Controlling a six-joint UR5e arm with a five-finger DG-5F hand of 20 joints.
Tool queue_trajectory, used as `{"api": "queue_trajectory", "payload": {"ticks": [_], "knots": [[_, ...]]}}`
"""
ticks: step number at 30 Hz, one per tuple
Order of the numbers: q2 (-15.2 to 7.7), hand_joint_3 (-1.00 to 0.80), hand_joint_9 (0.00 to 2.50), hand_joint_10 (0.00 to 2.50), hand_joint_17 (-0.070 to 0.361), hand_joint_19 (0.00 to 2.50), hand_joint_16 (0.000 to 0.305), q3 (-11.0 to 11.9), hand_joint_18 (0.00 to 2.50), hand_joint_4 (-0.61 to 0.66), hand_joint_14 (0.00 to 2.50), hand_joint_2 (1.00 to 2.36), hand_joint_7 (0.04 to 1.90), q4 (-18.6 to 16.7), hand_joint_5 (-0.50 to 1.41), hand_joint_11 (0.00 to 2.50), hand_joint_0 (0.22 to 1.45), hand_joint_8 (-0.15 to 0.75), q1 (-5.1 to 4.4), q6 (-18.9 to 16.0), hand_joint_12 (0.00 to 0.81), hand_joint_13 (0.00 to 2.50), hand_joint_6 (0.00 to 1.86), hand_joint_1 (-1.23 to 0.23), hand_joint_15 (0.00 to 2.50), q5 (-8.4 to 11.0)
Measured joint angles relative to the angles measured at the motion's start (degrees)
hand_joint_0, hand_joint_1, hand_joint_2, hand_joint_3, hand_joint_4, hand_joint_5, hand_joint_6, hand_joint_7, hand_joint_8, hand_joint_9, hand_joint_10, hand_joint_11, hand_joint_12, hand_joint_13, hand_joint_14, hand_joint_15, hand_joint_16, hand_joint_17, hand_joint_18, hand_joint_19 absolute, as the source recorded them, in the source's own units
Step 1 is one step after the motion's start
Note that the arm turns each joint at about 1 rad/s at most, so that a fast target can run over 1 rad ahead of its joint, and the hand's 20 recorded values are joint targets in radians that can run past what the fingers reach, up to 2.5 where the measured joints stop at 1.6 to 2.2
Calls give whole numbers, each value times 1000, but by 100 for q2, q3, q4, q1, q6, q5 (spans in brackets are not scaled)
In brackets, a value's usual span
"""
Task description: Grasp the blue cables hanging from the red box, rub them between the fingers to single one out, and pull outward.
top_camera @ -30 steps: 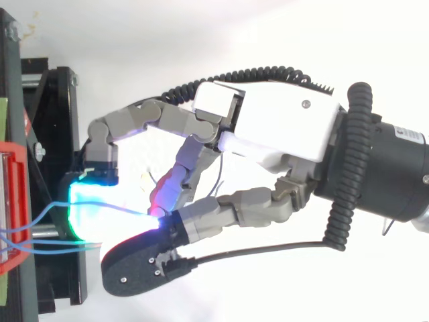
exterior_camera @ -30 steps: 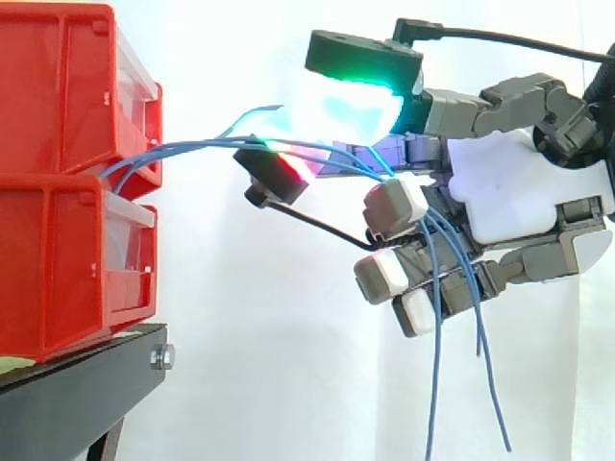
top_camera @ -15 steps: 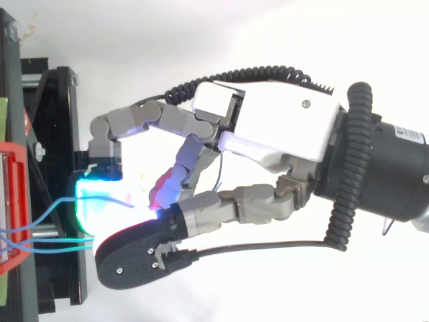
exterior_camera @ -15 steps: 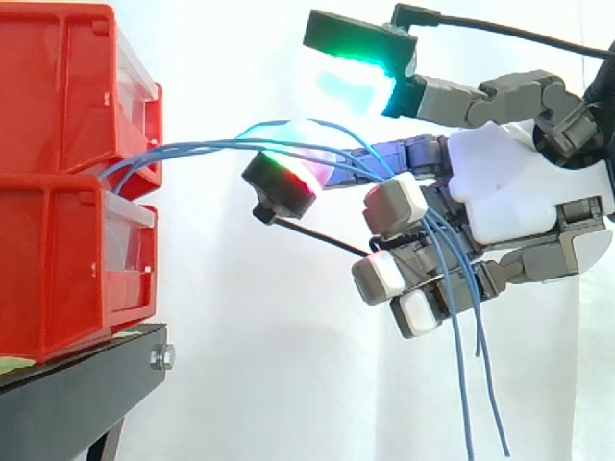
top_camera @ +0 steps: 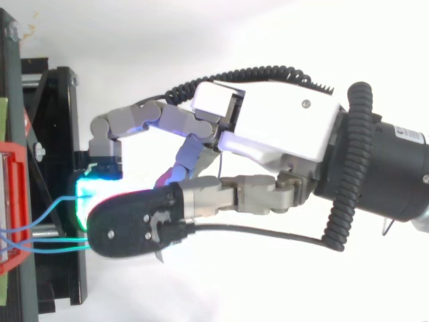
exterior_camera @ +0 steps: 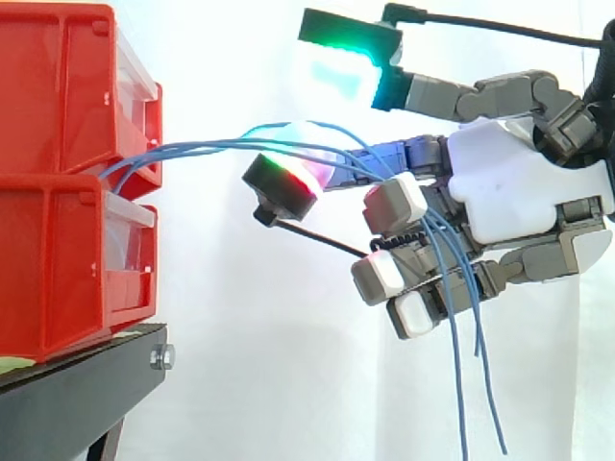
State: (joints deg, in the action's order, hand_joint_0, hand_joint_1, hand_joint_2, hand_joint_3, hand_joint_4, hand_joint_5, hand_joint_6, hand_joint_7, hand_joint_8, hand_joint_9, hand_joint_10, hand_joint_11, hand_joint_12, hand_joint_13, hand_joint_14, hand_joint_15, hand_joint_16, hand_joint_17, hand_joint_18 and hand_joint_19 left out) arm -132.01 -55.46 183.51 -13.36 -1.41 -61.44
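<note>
Several thin blue cables [exterior_camera: 211, 149] come out between the two stacked red bins [exterior_camera: 58, 269] and run right to my hand [exterior_camera: 519, 192]. They lie across a finger with a red and green glowing pad [exterior_camera: 283, 182], pass behind a white fingertip [exterior_camera: 394, 204] and drop through the curled lower fingers, the loose ends [exterior_camera: 480, 384] hanging free. The thumb's green and cyan pad [exterior_camera: 346, 67] stands well above the cables, apart from them. In the top view the hand [top_camera: 281, 127] reaches left and the cables [top_camera: 47, 211] lead to the bin's edge [top_camera: 13, 201].
The bins stand on a black stand [exterior_camera: 77, 394] at the left, with a bolt at its corner. Behind everything is a white curtain. Open air lies under the hand and between hand and bins.
The thumb has lifted away from the cables in the side view and swung over the glowing pad in the top view. The red-padded finger sank slightly under the cables. One hanging end shifted.
</note>
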Motion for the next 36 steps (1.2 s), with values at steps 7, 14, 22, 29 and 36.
{"api": "queue_trajectory", "payload": {"ticks": [7, 14, 22, 29, 36], "knots": [[0, -334, 1308, 26, 99, 749, 44, 0, 801, -70, 31, 1010, 1155, 1, -64, 761, 555, 206, 0, -9, 302, 1032, 781, -718, 815, 0], [0, -497, 1293, 26, 101, 756, 45, 0, 807, -53, 31, 1000, 1061, 0, -70, 760, 497, 202, 0, -17, 312, 1031, 795, -596, 821, 0], [0, -500, 1294, 24, 108, 757, 48, 0, 813, -31, 31, 1000, 1122, 1, -52, 737, 480, 209, 17, -18, 325, 1032, 706, -383, 822, 0], [0, -356, 1277, 27, 97, 781, 43, -2, 782, -29, 32, 1009, 1147, 1, -65, 764, 550, 197, 24, -18, 298, 1011, 756, -631, 828, 0], [0, -224, 1377, 25, 111, 717, 49, -4, 885, -1, 30, 1012, 1114, 2, -70, 860, 564, 227, 22, -17, 343, 1067, 828, -701, 801, 0]]}}
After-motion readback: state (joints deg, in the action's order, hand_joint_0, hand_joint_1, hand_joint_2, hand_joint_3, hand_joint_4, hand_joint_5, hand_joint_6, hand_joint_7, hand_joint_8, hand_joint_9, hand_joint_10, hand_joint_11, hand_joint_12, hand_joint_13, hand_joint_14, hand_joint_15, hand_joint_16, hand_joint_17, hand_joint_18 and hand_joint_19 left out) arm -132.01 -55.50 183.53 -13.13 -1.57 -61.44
